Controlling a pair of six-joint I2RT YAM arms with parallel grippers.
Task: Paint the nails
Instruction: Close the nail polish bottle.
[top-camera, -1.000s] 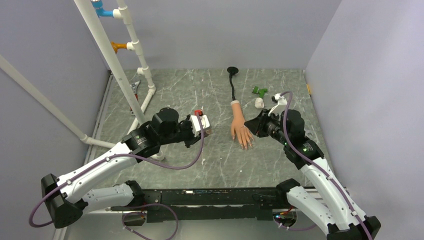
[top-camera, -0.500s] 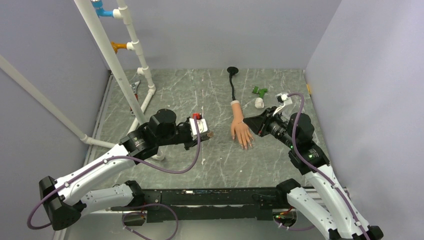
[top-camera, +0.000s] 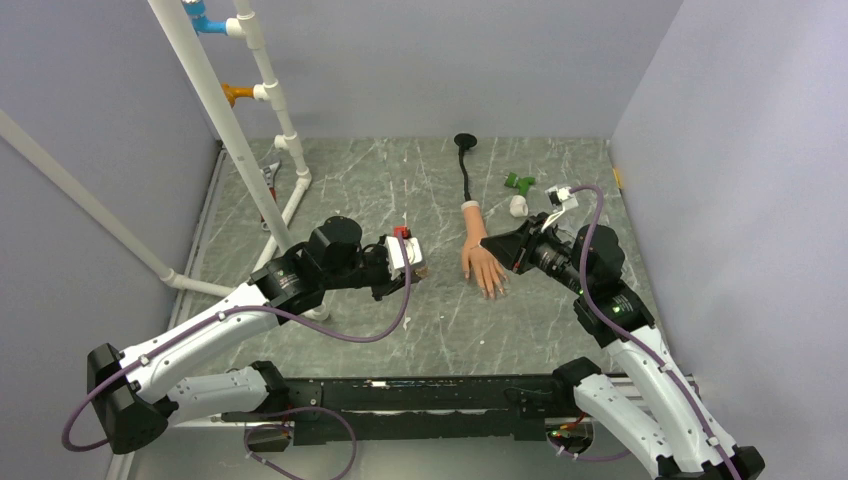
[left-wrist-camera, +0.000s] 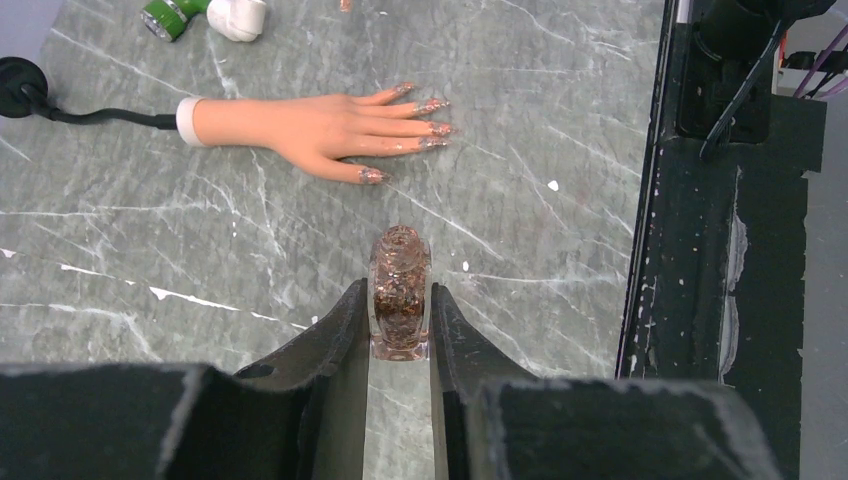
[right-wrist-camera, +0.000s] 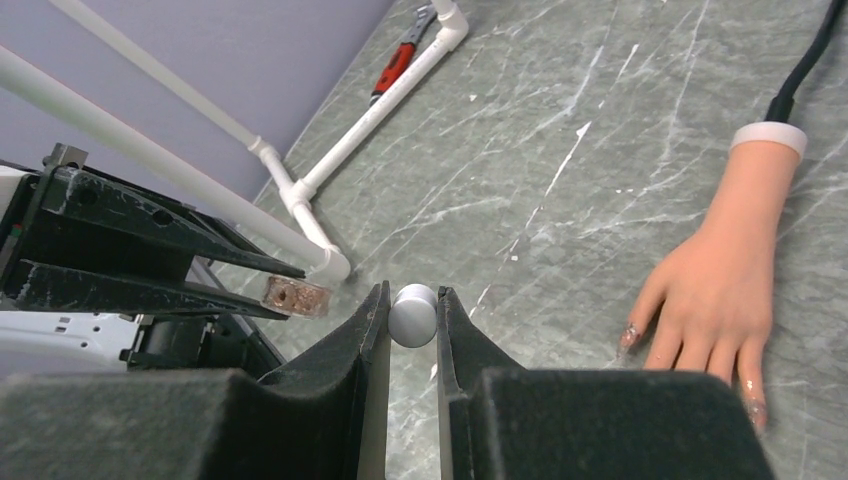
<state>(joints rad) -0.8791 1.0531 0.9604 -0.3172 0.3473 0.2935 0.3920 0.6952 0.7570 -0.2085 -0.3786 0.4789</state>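
Note:
The peach mannequin hand (top-camera: 478, 252) lies flat on the table, its white cuff at the far end. Its nails (top-camera: 495, 291) point to the near edge and look glittery (left-wrist-camera: 428, 118). My left gripper (top-camera: 418, 262) is shut on a small brown glitter polish bottle (left-wrist-camera: 400, 296), held left of the hand; the bottle's mouth shows in the right wrist view (right-wrist-camera: 296, 296). My right gripper (top-camera: 489, 243) is above the hand's right side, shut on a silver cap (right-wrist-camera: 413, 314). The hand also shows in the right wrist view (right-wrist-camera: 722, 270). I cannot see any brush.
A white pipe frame (top-camera: 250, 130) stands at the back left with a red-handled tool (right-wrist-camera: 398, 62) beside it. A black cable and foot (top-camera: 465, 142) run from the hand's cuff. A green and white object (top-camera: 518, 187) lies at the back right. A black rail (left-wrist-camera: 720, 250) edges the table front.
My right gripper has risen a little and turned, with the cap. My left gripper has barely moved with the bottle. The hand has not moved.

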